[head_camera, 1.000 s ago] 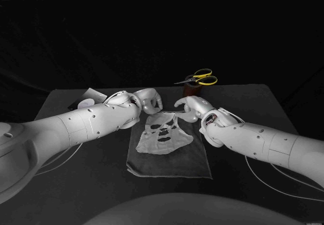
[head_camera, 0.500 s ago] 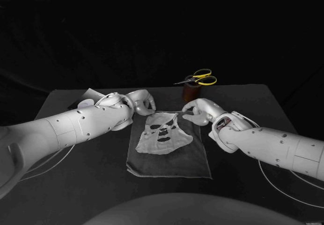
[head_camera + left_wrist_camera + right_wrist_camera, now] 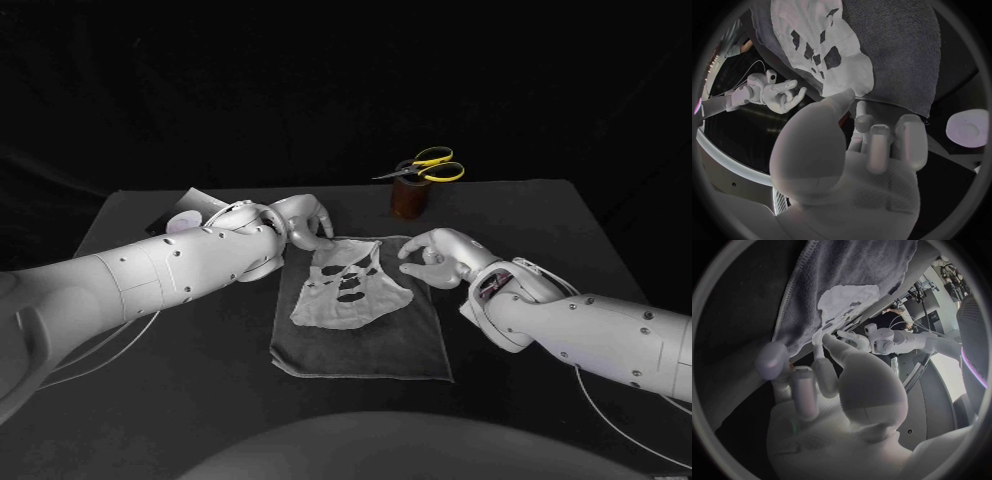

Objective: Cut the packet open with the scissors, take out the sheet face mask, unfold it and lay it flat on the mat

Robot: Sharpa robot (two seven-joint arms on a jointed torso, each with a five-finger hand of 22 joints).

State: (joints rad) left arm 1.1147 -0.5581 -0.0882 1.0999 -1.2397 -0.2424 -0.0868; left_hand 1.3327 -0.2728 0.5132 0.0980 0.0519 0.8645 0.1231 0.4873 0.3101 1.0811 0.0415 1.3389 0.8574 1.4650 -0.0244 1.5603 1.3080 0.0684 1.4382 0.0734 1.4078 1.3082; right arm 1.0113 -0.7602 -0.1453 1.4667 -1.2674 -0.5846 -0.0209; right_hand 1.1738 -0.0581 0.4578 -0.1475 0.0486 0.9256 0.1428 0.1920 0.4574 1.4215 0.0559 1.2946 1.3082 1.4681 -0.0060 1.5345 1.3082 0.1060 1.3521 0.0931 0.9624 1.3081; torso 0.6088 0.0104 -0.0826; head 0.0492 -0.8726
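The white sheet mask (image 3: 346, 285) lies unfolded on the grey mat (image 3: 368, 345), with its eye and mouth holes showing. My left hand (image 3: 297, 222) hovers at the mask's far left corner with its fingers apart and nothing in them. In the left wrist view its thumb tip (image 3: 844, 95) ends at the edge of the mask (image 3: 826, 45). My right hand (image 3: 433, 250) is just off the mat's far right corner, fingers apart and empty. In the right wrist view the mask (image 3: 848, 300) lies on the mat (image 3: 848, 265) beyond my fingers (image 3: 820, 367). The yellow-handled scissors (image 3: 428, 167) stand in a brown holder (image 3: 408, 199).
The opened packet (image 3: 188, 206) lies behind my left arm at the table's far left. The holder with the scissors stands at the far edge, behind my right hand. Thin cables trail from both arms over the black table (image 3: 562, 215).
My right hand has drawn back from the mask's top edge to the right and toward me. My left hand has shifted slightly left. The mask stays flat on the mat.
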